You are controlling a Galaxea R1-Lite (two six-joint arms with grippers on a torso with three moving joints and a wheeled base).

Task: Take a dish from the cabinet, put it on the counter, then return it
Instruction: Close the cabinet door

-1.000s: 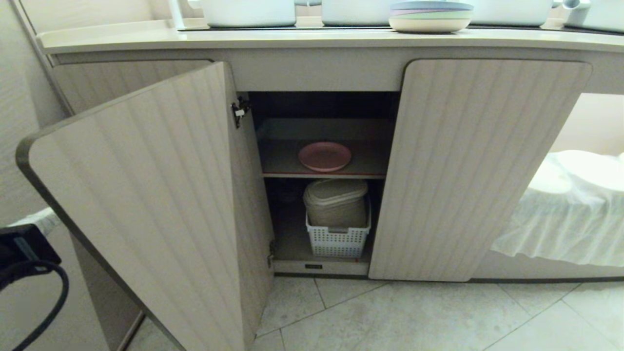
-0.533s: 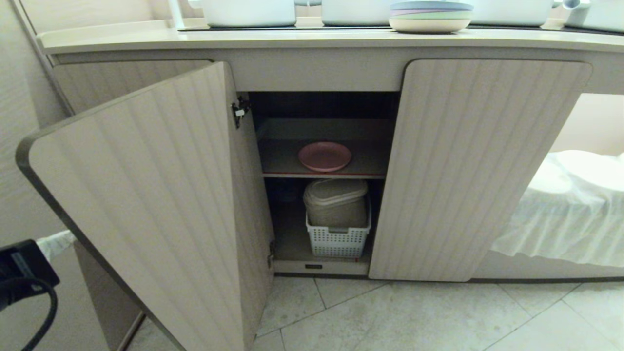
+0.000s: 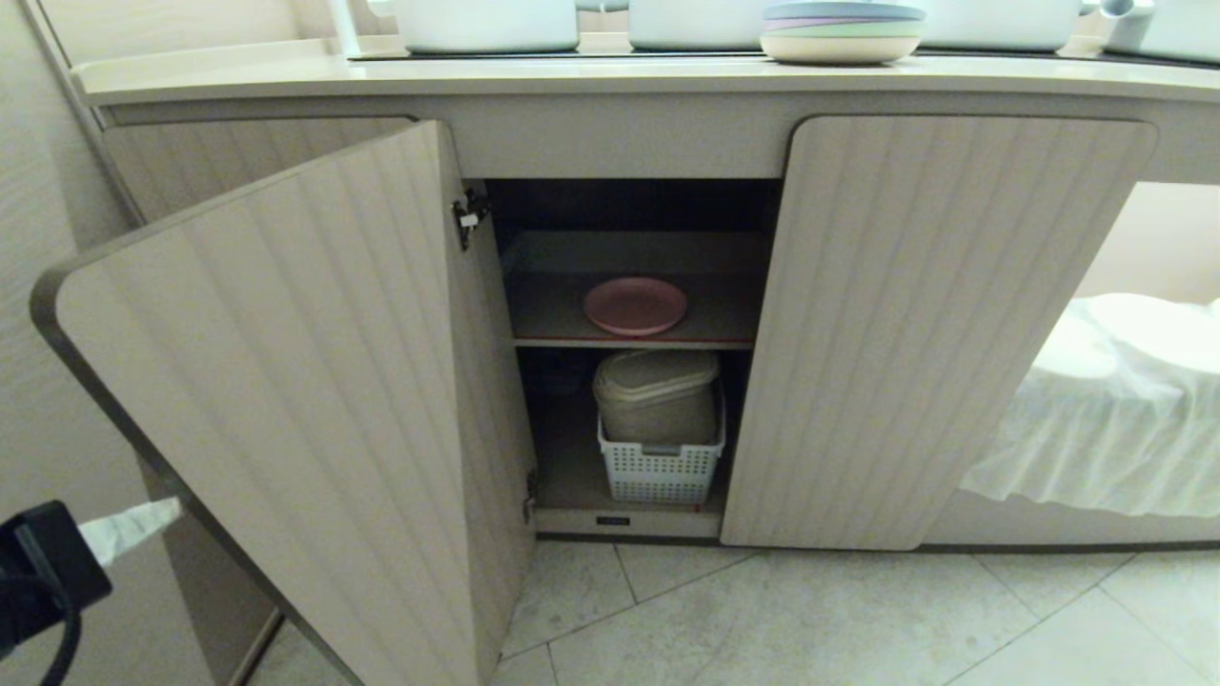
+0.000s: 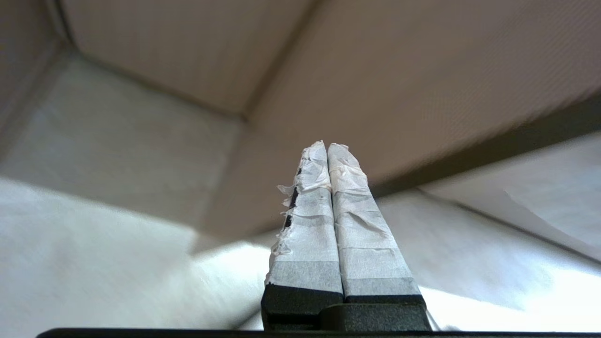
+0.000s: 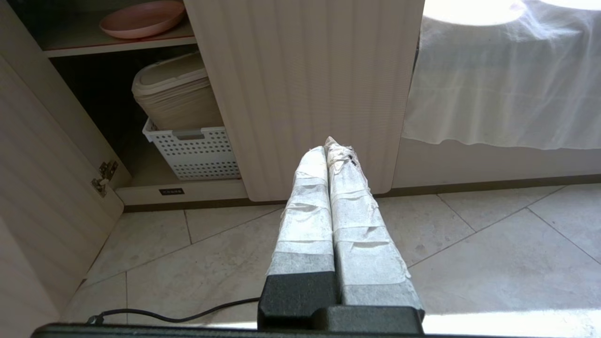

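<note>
The left gripper (image 3: 143, 519) is hanging low at the near left, just outside the open left door (image 3: 286, 400) of the cabinet (image 3: 953, 324), its taped fingers (image 4: 310, 220) pressing together with nothing between them. The right gripper (image 5: 331, 150) is held well above the floor (image 5: 469, 263) in front of the closed right door (image 5: 305, 84); its taped fingers (image 5: 350, 211) are likewise resting shut and empty. A thin black cable (image 5: 188, 312) is hanging above the pale tiles beside it.

Farther in, the left door is standing swung wide toward the near left, baring the cabinet's inside. On the bottom level a white perforated basket (image 3: 660, 469) is sitting with a beige lidded container (image 3: 656, 395) in it. Above that, the dish (image 3: 635, 306) is lying flat on the grey shelf (image 3: 543, 310), around its middle and close to the red front edge, touched by neither gripper.

To the right of the cabinet, a white cloth (image 3: 1096, 419) is draping over something low.

Farthest off, the counter (image 3: 572, 76) is running across the top of the scene. A stack of pastel plates (image 3: 842, 33) with a blue one on top is resting on it, with white pots (image 3: 486, 24) standing behind and to the left.
</note>
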